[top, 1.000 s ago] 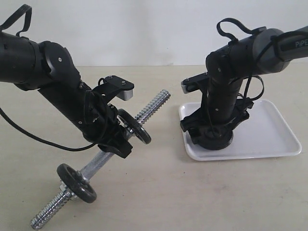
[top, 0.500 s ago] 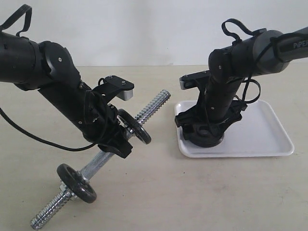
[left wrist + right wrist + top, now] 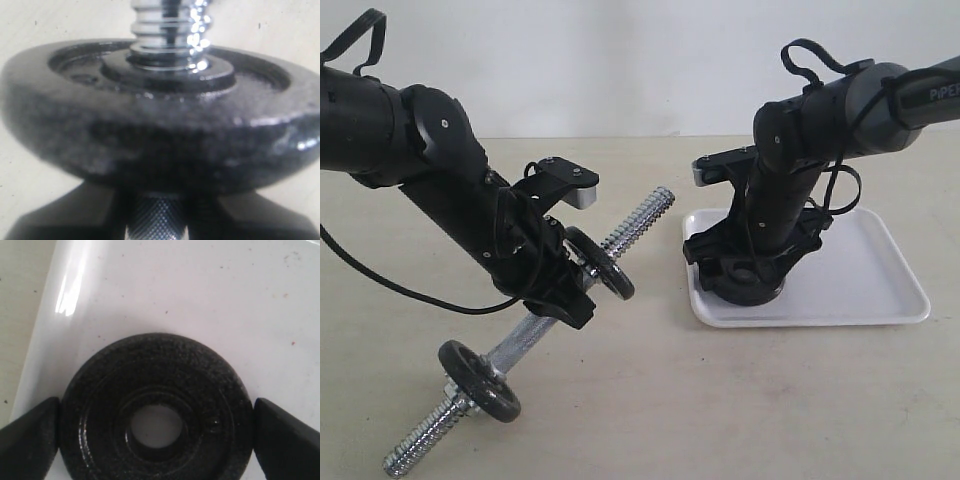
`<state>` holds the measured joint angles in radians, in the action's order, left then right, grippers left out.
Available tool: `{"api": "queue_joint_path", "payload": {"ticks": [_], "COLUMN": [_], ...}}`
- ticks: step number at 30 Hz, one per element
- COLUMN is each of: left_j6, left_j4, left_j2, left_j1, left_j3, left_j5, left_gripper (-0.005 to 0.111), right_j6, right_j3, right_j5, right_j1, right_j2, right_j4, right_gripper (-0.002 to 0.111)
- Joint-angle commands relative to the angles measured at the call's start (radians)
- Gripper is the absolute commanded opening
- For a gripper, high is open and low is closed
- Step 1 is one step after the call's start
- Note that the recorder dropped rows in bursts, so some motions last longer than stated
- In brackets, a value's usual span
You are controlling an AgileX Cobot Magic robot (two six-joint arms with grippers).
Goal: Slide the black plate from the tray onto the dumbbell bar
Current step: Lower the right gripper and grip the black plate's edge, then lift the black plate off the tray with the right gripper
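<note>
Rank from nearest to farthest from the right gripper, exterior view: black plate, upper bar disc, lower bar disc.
1. black plate: in the right gripper, on the tray
2. upper bar disc: middle, by left gripper
3. lower bar disc: far left

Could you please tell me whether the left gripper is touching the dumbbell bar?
Touching. In the left wrist view the dumbbell bar is clamped between the fingers of the left gripper, no gap.

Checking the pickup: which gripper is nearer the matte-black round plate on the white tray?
Right. The right gripper's jaws flank the plate; the left gripper is apart, holding the chrome dumbbell bar.
</note>
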<state>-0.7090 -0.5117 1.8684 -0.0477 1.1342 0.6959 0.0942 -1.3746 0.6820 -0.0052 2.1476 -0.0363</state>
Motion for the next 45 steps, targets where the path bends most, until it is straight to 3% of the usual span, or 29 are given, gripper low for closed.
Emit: {"api": "queue_joint_path", "payload": {"ticks": [1, 45], "left_j6": [0.006, 0.004], "left_j4": [-0.048, -0.048], "left_j2": [-0.062, -0.062], "left_j1": [0.003, 0.003], "left_j3": [0.023, 0.023], "left_j5": [0.024, 0.015], "left_gripper": [0.004, 0.004], "right_j6": [-0.016, -0.014], "right_j3": [0.047, 0.045], "right_j5": [0.040, 0.008], "right_j1": [0.003, 0.003], "right_j2": [0.052, -0.222], "right_j4": [0.005, -0.003], "right_gripper": [0.009, 0.008]}}
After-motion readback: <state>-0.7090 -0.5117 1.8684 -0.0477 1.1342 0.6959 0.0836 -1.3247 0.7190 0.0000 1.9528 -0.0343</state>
